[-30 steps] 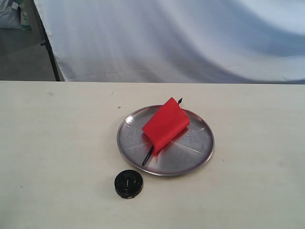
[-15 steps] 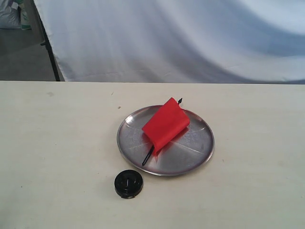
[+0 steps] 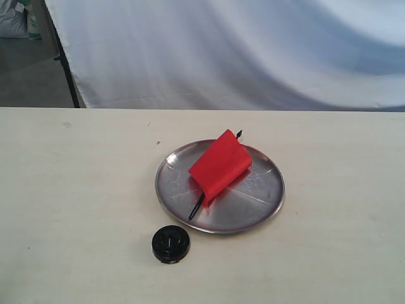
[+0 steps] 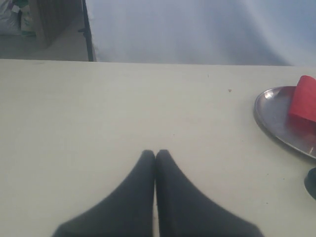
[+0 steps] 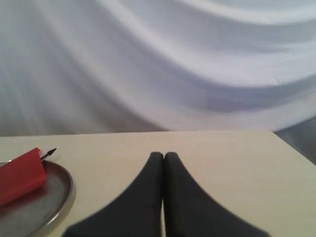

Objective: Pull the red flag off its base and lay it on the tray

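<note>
The red flag (image 3: 219, 164) lies across the silver tray (image 3: 253, 202) in the exterior view, its thin black pole poking out at both ends. The black round base (image 3: 170, 244) stands alone on the table just in front of the tray's left side. Neither arm shows in the exterior view. My left gripper (image 4: 155, 154) is shut with nothing in it, well away from the tray (image 4: 276, 116) and the flag (image 4: 303, 98). My right gripper (image 5: 163, 156) is shut and empty too, with the tray (image 5: 54, 190) and flag (image 5: 19, 176) off to one side.
A white cloth backdrop (image 3: 253, 50) hangs behind the beige table (image 3: 82, 190). A dark stand leg (image 3: 66, 69) and grey floor show at the far left behind the table's back edge.
</note>
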### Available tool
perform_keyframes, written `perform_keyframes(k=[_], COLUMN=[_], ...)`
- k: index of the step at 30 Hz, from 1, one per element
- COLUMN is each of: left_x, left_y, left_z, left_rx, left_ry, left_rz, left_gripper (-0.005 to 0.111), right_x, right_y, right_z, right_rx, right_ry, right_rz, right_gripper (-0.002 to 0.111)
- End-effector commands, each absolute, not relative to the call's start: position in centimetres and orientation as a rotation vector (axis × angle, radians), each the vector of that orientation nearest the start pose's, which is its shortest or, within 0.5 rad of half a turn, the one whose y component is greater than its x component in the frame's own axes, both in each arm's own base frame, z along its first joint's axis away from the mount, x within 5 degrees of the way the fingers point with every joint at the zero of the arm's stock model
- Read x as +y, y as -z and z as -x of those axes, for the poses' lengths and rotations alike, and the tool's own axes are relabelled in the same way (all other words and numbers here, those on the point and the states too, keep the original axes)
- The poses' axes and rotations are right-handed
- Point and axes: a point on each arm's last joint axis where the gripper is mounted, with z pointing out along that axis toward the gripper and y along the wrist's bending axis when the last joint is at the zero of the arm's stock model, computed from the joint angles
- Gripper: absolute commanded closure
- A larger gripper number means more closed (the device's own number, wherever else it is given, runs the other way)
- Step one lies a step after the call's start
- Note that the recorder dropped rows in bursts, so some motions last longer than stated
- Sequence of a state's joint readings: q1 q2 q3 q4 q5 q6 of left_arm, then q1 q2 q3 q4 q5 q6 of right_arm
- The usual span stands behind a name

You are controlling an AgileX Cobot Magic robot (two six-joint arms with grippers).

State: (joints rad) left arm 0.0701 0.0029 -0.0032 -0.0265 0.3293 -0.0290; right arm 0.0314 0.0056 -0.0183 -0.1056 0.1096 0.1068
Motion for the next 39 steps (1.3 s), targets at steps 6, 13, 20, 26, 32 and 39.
perform_keyframes(k=[6, 13, 20, 26, 32, 39], left_x=[0.3, 0.3, 0.3, 0.3, 0.3, 0.3], left_y=[-18.4, -18.4, -18.4, -18.4, -18.4, -18.4], left_z=[-5.4, -5.4, -5.4, -5.4, -5.4, -5.4], left_rx=[1.805, 1.805, 1.805, 1.805, 1.805, 1.805], left_ry=[-0.001, -0.001, -0.001, -0.001, -0.001, -0.001], left_rz=[0.11, 0.11, 0.11, 0.11, 0.11, 0.11], left_gripper=[0.107, 0.107, 0.107, 0.107, 0.107, 0.107], right_x=[0.0, 0.1, 0.1, 0.1, 0.1, 0.2], right_y=[-19.6, -19.3, -18.3, -18.3, -18.4, -18.4], right_z=[-5.6, -5.6, -5.4, -5.4, -5.4, -5.4], right_rx=[1.672, 1.702, 1.813, 1.814, 1.811, 1.811], right_ry=[0.001, 0.012, 0.016, 0.019, 0.003, -0.012], right_rz=[0.024, 0.049, 0.052, 0.055, 0.044, 0.035], right_gripper=[0.109, 0.109, 0.109, 0.109, 0.109, 0.109])
